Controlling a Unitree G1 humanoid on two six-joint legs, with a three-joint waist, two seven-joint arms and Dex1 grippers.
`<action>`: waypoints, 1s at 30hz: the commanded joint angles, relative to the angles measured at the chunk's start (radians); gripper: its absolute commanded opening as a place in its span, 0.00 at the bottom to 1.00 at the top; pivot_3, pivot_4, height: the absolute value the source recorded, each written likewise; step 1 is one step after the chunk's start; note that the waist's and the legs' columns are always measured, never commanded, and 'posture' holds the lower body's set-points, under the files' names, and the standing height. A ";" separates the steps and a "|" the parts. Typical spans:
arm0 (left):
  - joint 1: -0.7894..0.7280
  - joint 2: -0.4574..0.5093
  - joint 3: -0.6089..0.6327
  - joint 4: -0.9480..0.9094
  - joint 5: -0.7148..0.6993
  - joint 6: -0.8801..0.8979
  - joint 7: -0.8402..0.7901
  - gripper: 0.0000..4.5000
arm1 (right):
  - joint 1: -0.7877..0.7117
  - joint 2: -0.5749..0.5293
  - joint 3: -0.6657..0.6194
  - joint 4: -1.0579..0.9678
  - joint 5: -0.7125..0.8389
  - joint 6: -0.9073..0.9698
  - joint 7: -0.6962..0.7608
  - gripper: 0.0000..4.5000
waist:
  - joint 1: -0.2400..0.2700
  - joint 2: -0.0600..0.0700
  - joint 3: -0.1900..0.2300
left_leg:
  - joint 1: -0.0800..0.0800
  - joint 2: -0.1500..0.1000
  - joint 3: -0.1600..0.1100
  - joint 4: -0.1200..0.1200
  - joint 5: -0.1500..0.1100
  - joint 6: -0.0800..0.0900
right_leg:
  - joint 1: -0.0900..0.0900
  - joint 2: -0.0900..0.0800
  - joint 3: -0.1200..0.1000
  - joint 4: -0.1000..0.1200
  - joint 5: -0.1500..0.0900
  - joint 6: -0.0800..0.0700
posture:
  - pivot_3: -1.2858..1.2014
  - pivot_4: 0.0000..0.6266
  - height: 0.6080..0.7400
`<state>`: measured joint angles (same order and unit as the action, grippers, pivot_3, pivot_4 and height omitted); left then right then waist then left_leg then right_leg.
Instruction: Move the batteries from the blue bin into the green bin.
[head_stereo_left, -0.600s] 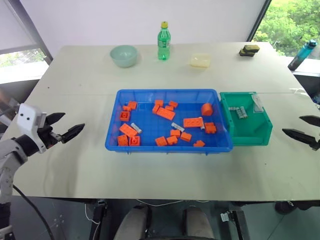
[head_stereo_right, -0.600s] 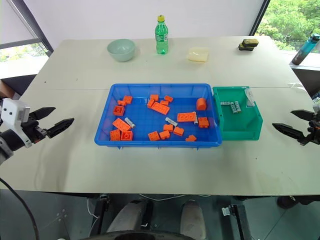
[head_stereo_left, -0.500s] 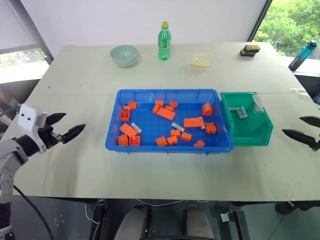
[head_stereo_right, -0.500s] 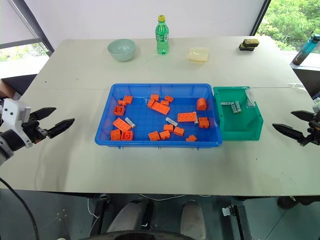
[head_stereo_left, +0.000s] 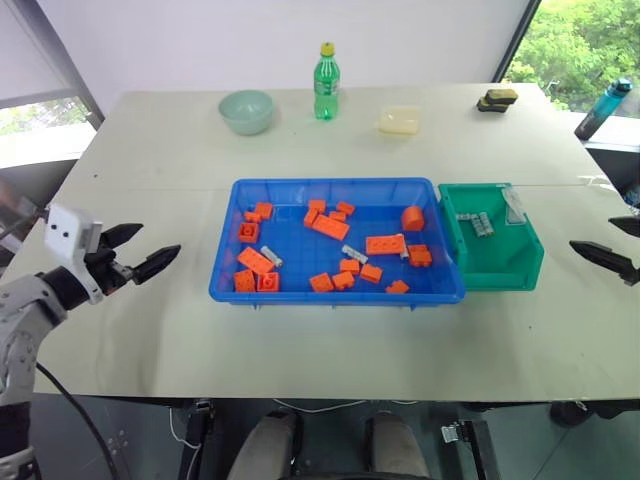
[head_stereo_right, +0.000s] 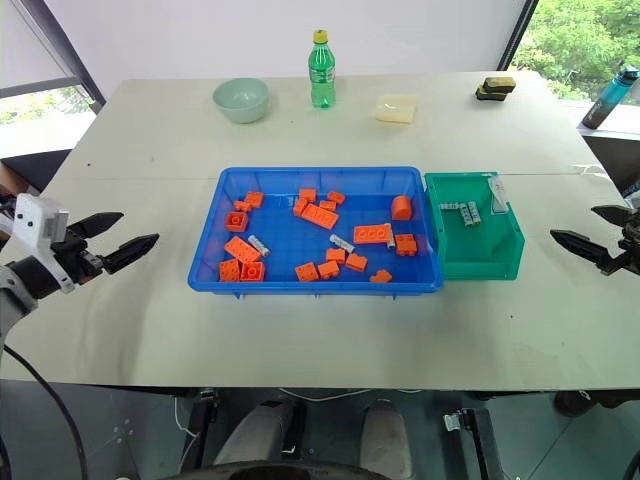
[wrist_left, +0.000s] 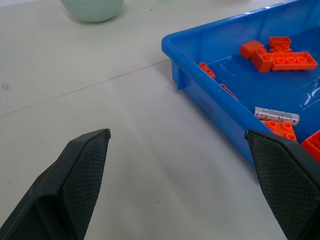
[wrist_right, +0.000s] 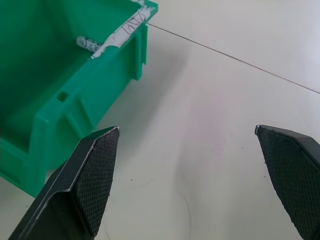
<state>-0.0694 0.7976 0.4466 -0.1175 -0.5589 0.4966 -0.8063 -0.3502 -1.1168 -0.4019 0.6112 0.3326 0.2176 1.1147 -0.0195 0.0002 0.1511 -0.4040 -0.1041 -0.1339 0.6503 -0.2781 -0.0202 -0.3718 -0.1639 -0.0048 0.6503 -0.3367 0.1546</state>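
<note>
Both grippers, left gripper (head_stereo_left: 140, 256) and right gripper (head_stereo_right: 590, 232), agape, empty; batteries (head_stereo_left: 476, 223) inside green bin (head_stereo_left: 495, 268).

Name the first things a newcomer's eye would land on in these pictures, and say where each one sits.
The bright blue bin at the table's centre draws the eye first, scattered with orange bricks and a few grey batteries. Close against its right side stands the smaller green bin, already holding some batteries at its back. The left gripper and right gripper hover open over bare table on the outer sides of the bins.
</note>
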 joint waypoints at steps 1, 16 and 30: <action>-0.033 0.024 0.020 -0.032 -0.028 0.013 -0.013 1.00 | -0.034 -0.011 -0.006 -0.141 0.035 0.041 0.000 0.99 | 0.000 0.001 0.000 | 0.000 0.000 0.000 0.000 0.000 0.000 | 0.000 0.000 0.000 0.000 0.000 0.000 | 0.52 0.24 0.90; -0.124 0.206 -0.042 -0.196 -0.182 0.157 -0.240 1.00 | -0.486 0.346 0.459 -0.660 0.101 0.430 -0.121 0.99 | -0.004 0.000 0.002 | -0.001 0.001 -0.001 0.000 0.000 0.000 | -0.002 0.000 0.000 0.001 0.000 0.000 | 0.52 0.24 0.90; 0.000 0.209 -0.007 -0.263 -0.131 0.112 -0.258 1.00 | -0.684 0.828 0.795 -0.229 -0.195 0.310 -0.286 0.99 | -0.030 0.000 0.002 | -0.004 -0.001 -0.006 0.001 0.001 -0.002 | -0.007 0.000 0.000 0.011 0.000 0.000 | 0.52 0.24 0.90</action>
<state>-0.0737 1.0070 0.3912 -0.3409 -0.6817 0.6157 -1.0754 -0.9995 -0.3173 0.3768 0.3330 0.1838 0.5939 0.8441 -0.0497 -0.0002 0.1528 -0.4079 -0.1057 -0.1396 0.6509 -0.2772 -0.0219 -0.3806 -0.1637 -0.0050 0.6636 -0.3366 0.1544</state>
